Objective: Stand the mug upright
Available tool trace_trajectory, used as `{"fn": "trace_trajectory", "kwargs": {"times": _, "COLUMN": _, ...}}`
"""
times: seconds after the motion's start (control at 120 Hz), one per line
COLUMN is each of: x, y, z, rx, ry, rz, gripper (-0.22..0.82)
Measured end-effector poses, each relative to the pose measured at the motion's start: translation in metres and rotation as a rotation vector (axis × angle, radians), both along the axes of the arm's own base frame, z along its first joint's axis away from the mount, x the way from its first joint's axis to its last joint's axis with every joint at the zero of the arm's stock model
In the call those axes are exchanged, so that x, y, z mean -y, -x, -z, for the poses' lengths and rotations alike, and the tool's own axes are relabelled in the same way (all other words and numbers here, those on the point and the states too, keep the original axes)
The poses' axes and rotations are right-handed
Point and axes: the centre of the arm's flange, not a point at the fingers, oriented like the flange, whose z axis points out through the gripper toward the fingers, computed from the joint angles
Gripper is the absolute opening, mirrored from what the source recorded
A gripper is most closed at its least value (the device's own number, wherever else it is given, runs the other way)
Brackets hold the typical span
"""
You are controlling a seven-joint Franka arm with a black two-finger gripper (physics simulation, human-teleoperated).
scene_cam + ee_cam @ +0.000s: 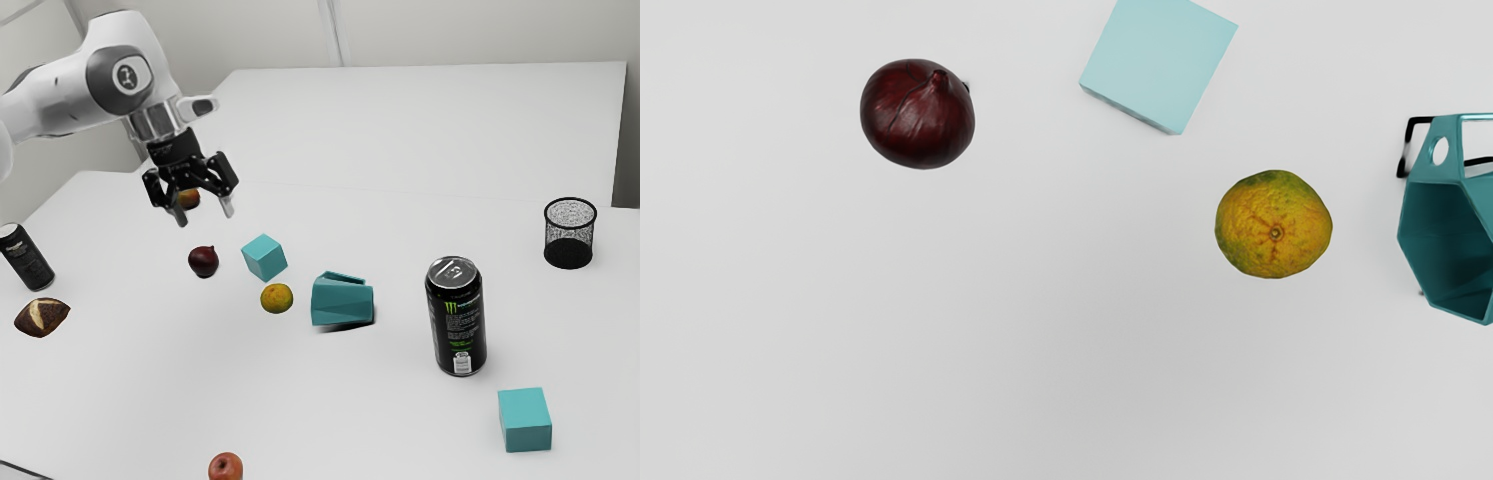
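White table (140,400) and pale walls (480,30) noted. Exterior view, listed from its left: a black can (27,258) and bread (43,316) are seen near each other. The gripper (204,210) is held above the table, fingers spread, nothing gripped; an orange fruit (188,198) is partly hidden by it. Next, an onion (203,261), an apple (226,467), a teal cube (264,257) and a mandarin (277,298) are recorded, the last two situated between onion and mug (342,300). The mug is tipped on its side beside the mandarin. Beyond it, a tall can (457,315), second cube (525,420) and mesh basket (570,226) are found.
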Motion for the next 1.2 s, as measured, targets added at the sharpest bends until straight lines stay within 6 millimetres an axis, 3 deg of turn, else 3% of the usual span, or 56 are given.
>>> {"fn": "trace_trajectory", "kwargs": {"times": 0.125, "x": -0.019, "y": 0.000, "z": 0.019, "rx": 0.049, "ry": 0.054, "rz": -0.002, "gripper": 0.60}}
{"fn": "trace_trajectory", "kwargs": {"times": 0.308, "x": -0.043, "y": 0.001, "z": 0.062, "rx": 0.150, "ry": 0.135, "rz": -0.004, "gripper": 0.60}}
{"fn": "trace_trajectory", "kwargs": {"times": 0.433, "x": -0.049, "y": -0.002, "z": 0.084, "rx": 0.224, "ry": 0.200, "rz": -0.013, "gripper": 0.60}}
{"fn": "trace_trajectory", "kwargs": {"times": 0.542, "x": -0.027, "y": -0.007, "z": 0.104, "rx": 0.265, "ry": 0.251, "rz": 0.017, "gripper": 0.60}}
{"fn": "trace_trajectory", "kwargs": {"times": 0.675, "x": 0.045, "y": -0.013, "z": 0.134, "rx": 0.264, "ry": 0.326, "rz": 0.120, "gripper": 0.60}}
{"fn": "trace_trajectory", "kwargs": {"times": 0.725, "x": 0.061, "y": -0.010, "z": 0.143, "rx": 0.260, "ry": 0.350, "rz": 0.137, "gripper": 0.60}}
{"fn": "trace_trajectory", "kwargs": {"times": 0.917, "x": 0.058, "y": -0.002, "z": 0.169, "rx": 0.256, "ry": 0.412, "rz": 0.103, "gripper": 0.60}}
{"fn": "trace_trajectory", "kwargs": {"times": 1.2, "x": 0.074, "y": -0.004, "z": 0.197, "rx": 0.273, "ry": 0.499, "rz": 0.106, "gripper": 0.60}}
